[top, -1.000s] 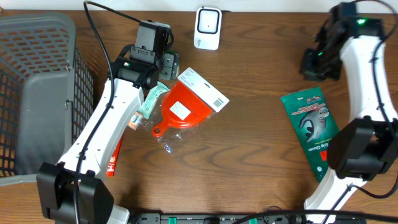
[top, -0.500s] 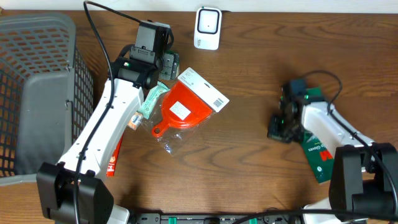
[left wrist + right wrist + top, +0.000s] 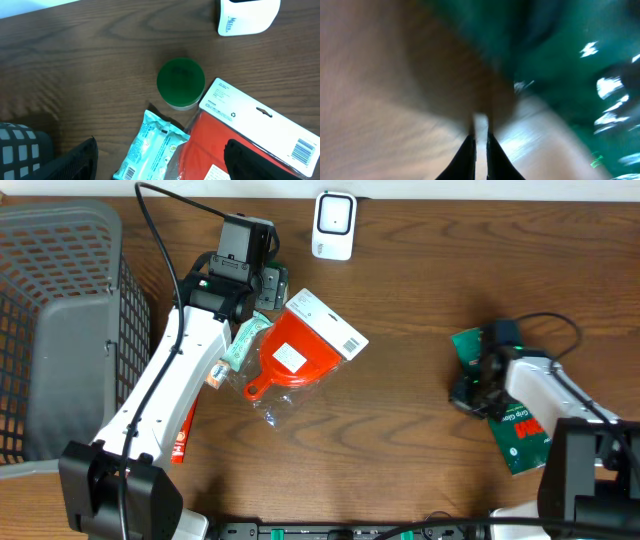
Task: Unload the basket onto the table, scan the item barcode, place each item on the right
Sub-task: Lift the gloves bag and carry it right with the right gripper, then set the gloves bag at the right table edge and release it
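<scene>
Item: glove pack, green, lying flat on the desk at 4 o'clock, its long side running from 11 to 5. The right arm covers its middle.
Right jaws: right gripper sits at the pack's 9 o'clock edge. The wrist view is blurred but shows the jaws narrow, almost together, with nothing between them.
Left jaws: left gripper is wide and empty, above the orange pack near the middle.
Handling: likely light, thin and floppy, with glossy film that may slip. It lies flat on the wood, so it will be hard to get under.
Hold: probably the top corner at 11 o'clock, where the card looks stiffest. No barcode shows; it is perhaps on the underside.
Edges: the pack's lower end lies near the desk's 5 o'clock edge.
Room: bare wood runs from the pack up to the scanner at 12 o'clock. The basket is well apart at 9.
</scene>
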`<state>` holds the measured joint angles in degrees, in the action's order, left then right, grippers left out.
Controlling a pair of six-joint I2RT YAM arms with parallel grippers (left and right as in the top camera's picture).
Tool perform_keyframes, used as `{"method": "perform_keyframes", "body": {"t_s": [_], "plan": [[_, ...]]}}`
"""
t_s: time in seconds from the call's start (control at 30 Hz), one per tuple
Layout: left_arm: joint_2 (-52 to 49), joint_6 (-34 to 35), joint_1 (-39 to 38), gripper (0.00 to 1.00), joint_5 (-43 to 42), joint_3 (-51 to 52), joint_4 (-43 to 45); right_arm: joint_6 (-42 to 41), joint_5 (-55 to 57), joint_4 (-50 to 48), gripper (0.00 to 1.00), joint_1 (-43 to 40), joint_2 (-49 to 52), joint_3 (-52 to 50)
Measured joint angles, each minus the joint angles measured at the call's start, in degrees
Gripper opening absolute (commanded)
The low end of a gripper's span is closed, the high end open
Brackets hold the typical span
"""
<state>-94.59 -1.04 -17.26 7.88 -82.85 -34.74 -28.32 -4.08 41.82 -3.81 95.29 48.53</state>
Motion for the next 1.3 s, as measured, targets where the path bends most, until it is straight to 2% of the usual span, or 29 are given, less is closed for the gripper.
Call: {"method": "perform_keyframes", "body": {"t_s": [0.3, 0.53, 0.63, 0.7, 0.77, 1.13, 1.3], "plan": [[0.0, 0.0, 0.0, 0.81, 0.0, 0.0, -0.17, 5.84, 1.99, -4.81, 0.16, -11.5, 0.74, 1.31], [0.0, 0.07, 0.0, 0.81, 0.0, 0.0, -0.55, 8.72, 3.72, -8.35, 0.19, -17.07, 1.4, 7.28], [0.0, 0.26, 0.0, 0.8, 0.0, 0.0, -0.66, 9.6, 3.93, -9.92, 0.19, -17.73, 1.4, 9.81], [0.0, 0.5, 0.0, 0.8, 0.0, 0.0, -0.72, 10.1, 3.93, -10.67, 0.12, -17.73, 1.4, 11.04], [0.0, 0.96, 0.0, 0.81, 0.0, 0.0, -0.81, 10.56, 3.85, -10.45, 0.01, -17.73, 1.4, 11.63], [0.0, 1.29, 0.0, 0.81, 0.0, 0.0, -1.03, 11.45, -2.99, -1.84, 0.01, -15.21, 1.4, 11.78], [0.0, 1.57, 0.0, 0.8, 0.0, 0.0, -1.07, 11.65, -3.85, -2.99, 0.01, -14.23, 1.4, 11.1]]}}
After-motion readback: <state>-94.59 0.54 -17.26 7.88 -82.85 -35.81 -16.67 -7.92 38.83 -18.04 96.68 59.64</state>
